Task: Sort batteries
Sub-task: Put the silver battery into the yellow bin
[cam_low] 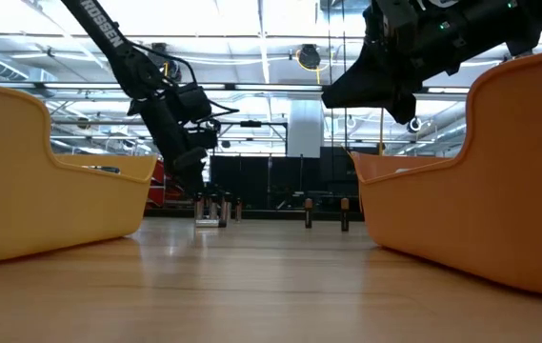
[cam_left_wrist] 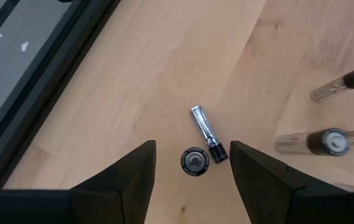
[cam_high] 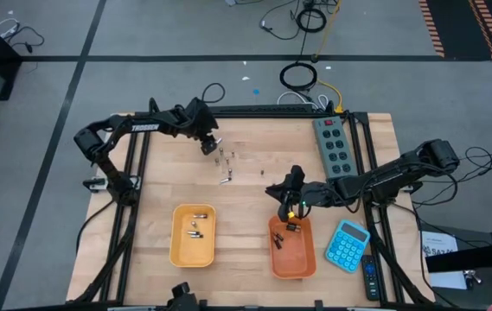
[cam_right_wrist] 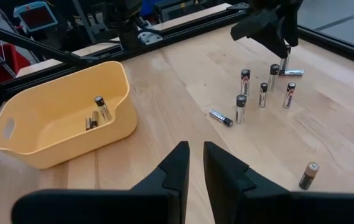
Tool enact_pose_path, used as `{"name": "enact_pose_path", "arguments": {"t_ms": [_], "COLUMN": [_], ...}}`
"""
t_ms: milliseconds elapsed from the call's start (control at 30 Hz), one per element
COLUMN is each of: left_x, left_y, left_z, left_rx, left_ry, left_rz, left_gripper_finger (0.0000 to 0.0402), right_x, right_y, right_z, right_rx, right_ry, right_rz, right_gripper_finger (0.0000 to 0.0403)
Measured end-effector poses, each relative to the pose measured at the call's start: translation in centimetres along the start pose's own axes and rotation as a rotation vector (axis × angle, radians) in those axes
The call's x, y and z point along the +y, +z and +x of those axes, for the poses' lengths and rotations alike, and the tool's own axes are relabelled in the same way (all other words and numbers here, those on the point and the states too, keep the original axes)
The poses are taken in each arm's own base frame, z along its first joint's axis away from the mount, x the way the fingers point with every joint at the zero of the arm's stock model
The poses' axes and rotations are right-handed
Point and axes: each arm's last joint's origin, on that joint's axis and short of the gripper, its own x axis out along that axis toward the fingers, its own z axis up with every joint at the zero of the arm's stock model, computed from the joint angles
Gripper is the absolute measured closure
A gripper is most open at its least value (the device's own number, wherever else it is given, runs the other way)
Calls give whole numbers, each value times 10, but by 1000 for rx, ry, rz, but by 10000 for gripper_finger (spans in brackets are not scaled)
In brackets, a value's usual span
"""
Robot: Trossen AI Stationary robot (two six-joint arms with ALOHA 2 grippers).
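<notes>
Several batteries (cam_high: 226,164) stand or lie on the wood table's far middle. My left gripper (cam_left_wrist: 192,149) is open, slanting down over them. Its fingers stand on either side of one upright battery (cam_left_wrist: 194,160), and a lying battery (cam_left_wrist: 206,132) rests just beyond it. My right gripper (cam_right_wrist: 195,158) hovers over the far end of the orange tray (cam_high: 304,259), nearly shut with nothing between its fingers. The orange tray holds dark batteries (cam_high: 290,229). The yellow tray (cam_high: 179,250) holds a few silvery ones (cam_right_wrist: 99,109).
A grey power strip (cam_high: 333,145) lies at the far right. A blue calculator (cam_high: 348,244) sits right of the orange tray. One battery (cam_right_wrist: 309,175) stands alone between the group and the power strip. Bare wood lies between the trays and the group.
</notes>
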Motion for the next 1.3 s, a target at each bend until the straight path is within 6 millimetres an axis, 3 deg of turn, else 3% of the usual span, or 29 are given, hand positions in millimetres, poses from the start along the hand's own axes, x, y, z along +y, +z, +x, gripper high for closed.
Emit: {"name": "enact_pose_path", "arguments": {"t_ms": [433, 800, 1133, 1300], "left_x": [2, 1, 2, 5], "left_y": [-1, -1, 1, 29], "left_z": [4, 4, -2, -24], "left_rx": [17, 14, 90, 22], "left_ry": [46, 16, 7, 0], "left_rz": [4, 24, 12, 16], "left_gripper_finger": [201, 349, 348, 348], "right_x": [0, 0, -3, -4], "right_y": [0, 0, 1, 0], "right_z": [0, 0, 1, 1], "right_rx": [1, 1, 2, 12], "right_ry": [-1, -1, -13, -20], "right_rz": [0, 0, 2, 11], "right_gripper_finger": [364, 364, 364, 364]}}
